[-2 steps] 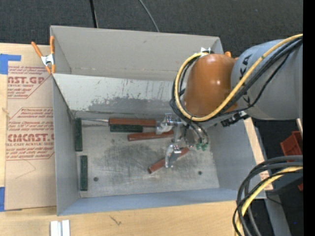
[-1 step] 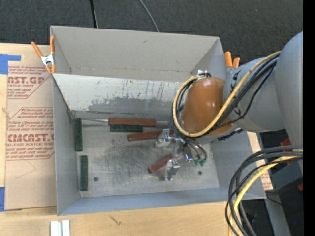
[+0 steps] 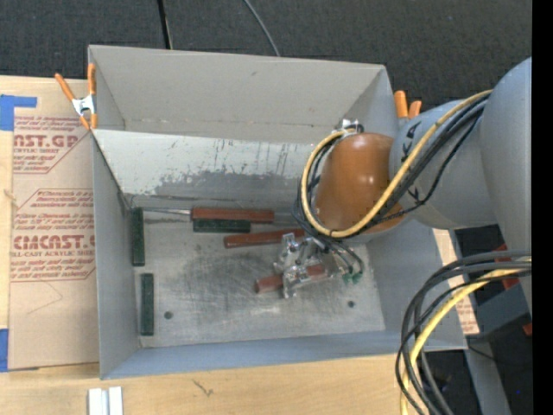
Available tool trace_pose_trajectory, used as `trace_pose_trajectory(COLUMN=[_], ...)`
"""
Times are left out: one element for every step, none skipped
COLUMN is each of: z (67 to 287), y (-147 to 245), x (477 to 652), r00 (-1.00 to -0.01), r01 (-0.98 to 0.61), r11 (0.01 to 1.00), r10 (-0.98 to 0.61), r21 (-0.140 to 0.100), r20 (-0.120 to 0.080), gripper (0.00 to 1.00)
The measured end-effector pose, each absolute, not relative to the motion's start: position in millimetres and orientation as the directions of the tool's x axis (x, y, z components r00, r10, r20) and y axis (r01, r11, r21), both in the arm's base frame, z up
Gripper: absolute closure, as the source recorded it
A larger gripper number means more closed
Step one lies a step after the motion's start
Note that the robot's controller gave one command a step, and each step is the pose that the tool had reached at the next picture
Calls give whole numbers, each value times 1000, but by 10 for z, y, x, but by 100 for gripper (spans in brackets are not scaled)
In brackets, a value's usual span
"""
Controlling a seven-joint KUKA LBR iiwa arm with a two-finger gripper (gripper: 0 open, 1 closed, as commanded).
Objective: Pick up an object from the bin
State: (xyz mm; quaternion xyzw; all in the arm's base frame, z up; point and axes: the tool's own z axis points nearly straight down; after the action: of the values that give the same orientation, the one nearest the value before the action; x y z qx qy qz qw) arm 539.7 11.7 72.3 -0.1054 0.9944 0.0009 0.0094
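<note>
- Red-brown bars (image 3: 232, 215): three. One lies by the back wall, a second bar (image 3: 259, 240) just in front of it, a third bar (image 3: 270, 284) nearer the front, right of the middle.
- Dark green bars (image 3: 221, 226): three. One lies between the two rear red-brown bars, just beside the rearmost; a second bar (image 3: 137, 236) runs along the left wall, a third bar (image 3: 147, 303) sits in the front left corner.
- Bin (image 3: 242, 93): one, of grey metal, holding all six bars.
</note>
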Motion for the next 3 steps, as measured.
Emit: trace_pose_trajectory(z=[748, 800, 972], y=[115, 116, 114], x=[5400, 5385, 5362], r00=[-974, -972, -973], r01=[-226, -234, -231], r11=[974, 972, 973], r10=[-226, -234, -231], r21=[0, 1, 1], r20=[-17, -11, 1], gripper=[100, 100, 100])
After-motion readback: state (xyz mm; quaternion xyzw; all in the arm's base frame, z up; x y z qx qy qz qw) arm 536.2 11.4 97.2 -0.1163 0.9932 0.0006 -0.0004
